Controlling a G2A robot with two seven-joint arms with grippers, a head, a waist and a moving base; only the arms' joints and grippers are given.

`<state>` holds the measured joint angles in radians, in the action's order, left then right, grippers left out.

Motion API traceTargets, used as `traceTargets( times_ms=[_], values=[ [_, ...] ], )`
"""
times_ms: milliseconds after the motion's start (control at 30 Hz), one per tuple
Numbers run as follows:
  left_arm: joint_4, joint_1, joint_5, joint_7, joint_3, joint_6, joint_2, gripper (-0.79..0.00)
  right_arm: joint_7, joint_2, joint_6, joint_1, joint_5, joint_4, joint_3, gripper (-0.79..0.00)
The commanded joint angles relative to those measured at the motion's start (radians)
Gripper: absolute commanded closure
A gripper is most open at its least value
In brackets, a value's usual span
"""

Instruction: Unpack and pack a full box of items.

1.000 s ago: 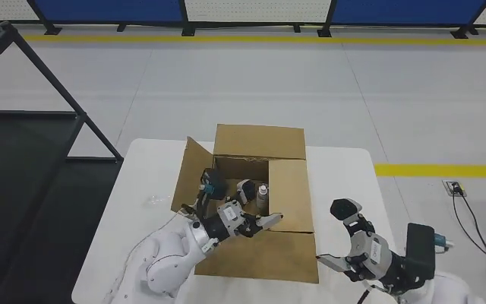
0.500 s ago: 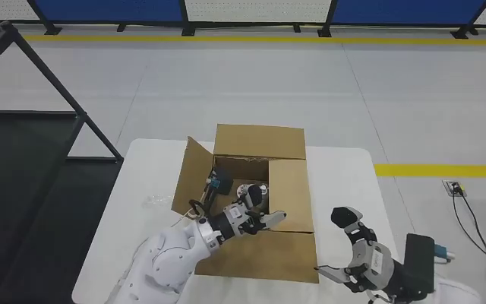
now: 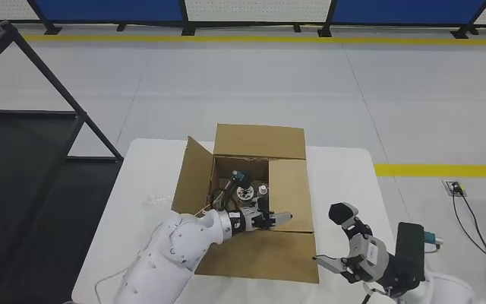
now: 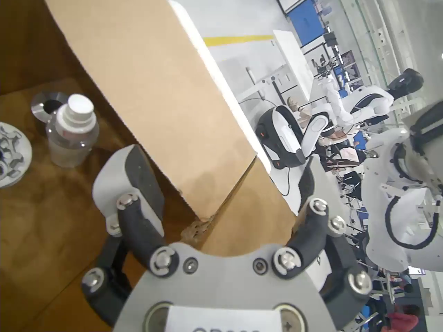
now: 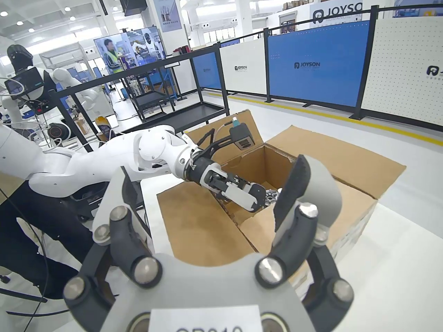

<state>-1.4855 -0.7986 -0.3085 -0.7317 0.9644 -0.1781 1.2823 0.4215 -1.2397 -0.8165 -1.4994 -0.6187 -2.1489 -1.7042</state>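
Standing open at mid-table: a cardboard box (image 3: 291,196), its top open and its flaps unfolded, on a white table (image 3: 342,171).

Bottle: a small clear bottle (image 4: 71,136) with a white cap stands upright on the box floor, close to the right-hand flap.

Silver item: a round silver-topped piece (image 4: 46,105) with a dark centre stands just beside the bottle, on its far side as seen from the left wrist; whether the two touch cannot be told.

Toothed piece: a white round piece (image 4: 8,160) with grey toothed parts lies on the box floor near the bottle, apart from it.

Left gripper: the left gripper (image 4: 221,171) is at the near right corner of the box opening. Its fingers are spread and grip nothing. One finger (image 4: 138,171) is inside the box and the other is over the outer side, with the corner of a cardboard flap between them. The bottle stands beyond the inner fingertip, not touched.

Right gripper: the right gripper (image 5: 214,191) hangs over the near right part of the table, beside the box and clear of it. Its fingers are wide apart and empty.
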Motion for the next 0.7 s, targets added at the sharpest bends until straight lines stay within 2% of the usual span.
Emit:
traceTargets(
  times_ms=[0, 367, 667],
  values=[
    [0.024, 0.016, 0.001, -0.011, -0.010, 0.021, 0.004, -0.785, -0.007, 0.002, 0.002, -0.007, 0.002, -0.001, -0.004, -0.785],
    [0.111, 0.074, 0.107, 0.002, -0.050, -0.012, 0.031, -0.785, -0.022, 0.016, 0.014, -0.013, 0.002, -0.003, 0.002, -0.785],
    [0.113, 0.067, 0.167, 0.005, -0.030, -0.053, 0.034, -0.785, -0.028, 0.027, 0.019, -0.005, 0.005, -0.010, 0.007, -0.785]
  ],
)
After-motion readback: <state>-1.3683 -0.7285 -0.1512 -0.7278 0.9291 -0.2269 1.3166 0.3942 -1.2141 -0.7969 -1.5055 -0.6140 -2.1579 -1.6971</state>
